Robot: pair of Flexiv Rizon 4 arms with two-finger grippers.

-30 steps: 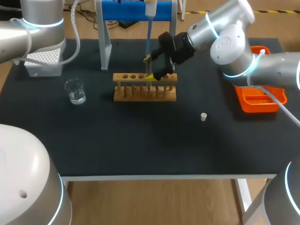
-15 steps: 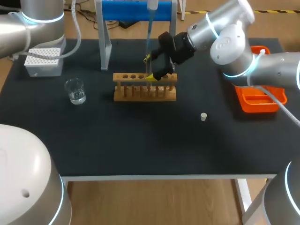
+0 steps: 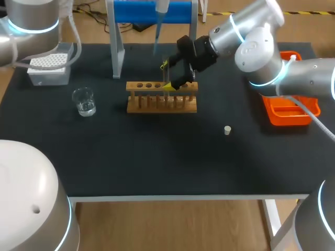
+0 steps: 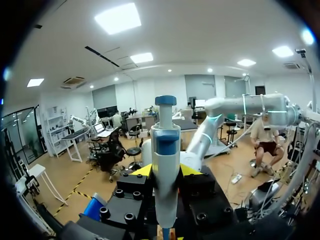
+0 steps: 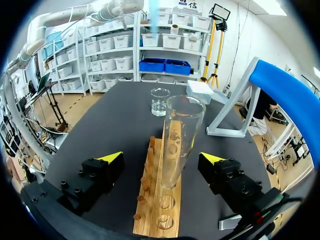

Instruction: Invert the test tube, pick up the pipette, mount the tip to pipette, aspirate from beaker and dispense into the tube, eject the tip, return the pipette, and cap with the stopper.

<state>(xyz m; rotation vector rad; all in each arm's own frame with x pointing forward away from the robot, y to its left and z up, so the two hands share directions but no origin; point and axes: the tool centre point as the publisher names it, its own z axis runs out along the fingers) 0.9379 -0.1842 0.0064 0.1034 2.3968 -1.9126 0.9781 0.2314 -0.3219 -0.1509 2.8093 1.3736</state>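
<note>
Left gripper: clamped on the pipette, one yellow tip against each side of the barrel. The plunger is up, so the thin working end hangs straight down.
Pipette, place: in the left gripper's fingers, high over the far part of the table. In the head view it is just in front of the blue-topped stand, and its lower end is near the tube mouth but not over it.
Right gripper: fingers spread wide, one on each side of the test tube, with a visible gap on both sides and no contact. I judge this a stand-by straddle, ready to steady the glass.
Test tube: between the right fingers, mouth up and leaning a little, seated in a hole of the wooden rack. Mouth-up suits receiving liquid. I cannot tell the liquid level.
Rack: under the right gripper, running ahead of it. It bears the tube, so no grip is needed.
Beaker: ahead of the right gripper, past the rack's far end. It holds clear liquid and is well apart from the pipette.
Tip box: just beyond the beaker.
Stopper: lying on the mat, well apart from the right gripper. The tube is not yet capped.
Orange tray: under the right arm, far from the rack. It is probably for spent tips.
Step, judged: the liquid-transfer stage. Ejecting the tip, returning the pipette and capping remain.
</note>
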